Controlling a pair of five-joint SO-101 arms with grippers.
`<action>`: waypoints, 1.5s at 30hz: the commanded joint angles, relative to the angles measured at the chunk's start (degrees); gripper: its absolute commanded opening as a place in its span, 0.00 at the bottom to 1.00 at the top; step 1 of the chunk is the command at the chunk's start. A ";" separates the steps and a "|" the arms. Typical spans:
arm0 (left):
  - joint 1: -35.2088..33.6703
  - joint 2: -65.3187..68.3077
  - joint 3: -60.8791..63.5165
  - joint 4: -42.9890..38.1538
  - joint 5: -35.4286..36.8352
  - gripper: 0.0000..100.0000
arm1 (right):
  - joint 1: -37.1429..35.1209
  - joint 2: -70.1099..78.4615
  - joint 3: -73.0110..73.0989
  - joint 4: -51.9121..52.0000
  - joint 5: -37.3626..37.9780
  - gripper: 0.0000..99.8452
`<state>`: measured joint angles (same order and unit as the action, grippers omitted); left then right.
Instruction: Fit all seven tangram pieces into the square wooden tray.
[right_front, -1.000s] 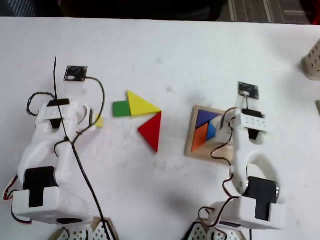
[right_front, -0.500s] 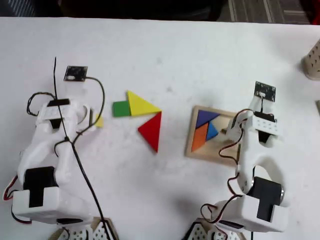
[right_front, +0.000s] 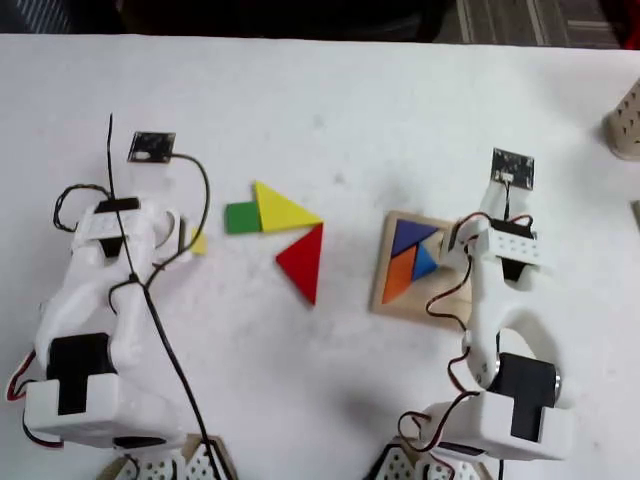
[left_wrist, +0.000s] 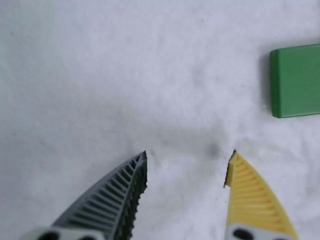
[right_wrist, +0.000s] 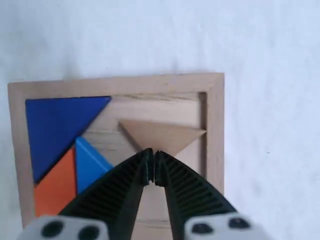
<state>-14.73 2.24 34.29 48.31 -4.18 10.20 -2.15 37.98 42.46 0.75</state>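
Note:
The square wooden tray (right_front: 414, 309) lies right of centre and holds a dark blue triangle (right_front: 410, 237), an orange piece (right_front: 398, 275) and a light blue triangle (right_front: 424, 262). In the right wrist view a wood-coloured triangle (right_wrist: 161, 134) also lies in the tray (right_wrist: 215, 125). My right gripper (right_wrist: 152, 161) is shut just above that triangle's point, with nothing seen between the fingers. A green square (right_front: 242, 216), a yellow triangle (right_front: 284, 210) and a red triangle (right_front: 303, 260) lie on the table mid-way. My left gripper (left_wrist: 187, 160) stands open over bare table, beside the green square (left_wrist: 295, 80).
A beige perforated object (right_front: 625, 125) stands at the table's right edge. A black cable (right_front: 165, 340) trails along the left arm. The white table (right_front: 330, 110) ends at a dark far edge along the back.
The right arm swung out to the right, then came back left over the tray's right side. The left arm and the loose pieces have not moved.

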 joint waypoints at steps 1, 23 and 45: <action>-0.66 0.04 -2.37 -1.49 -0.09 0.27 | -0.48 0.40 -1.85 -3.56 -0.35 0.02; -0.57 0.13 -2.37 -1.67 -0.09 0.27 | 0.57 -3.03 -12.22 12.18 -0.53 0.02; -0.66 -0.22 -1.58 -1.49 -0.09 0.27 | 6.11 0.04 4.92 -5.32 -0.26 0.13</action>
<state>-14.73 2.24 34.29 48.31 -4.18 15.82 -4.70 45.01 39.30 0.84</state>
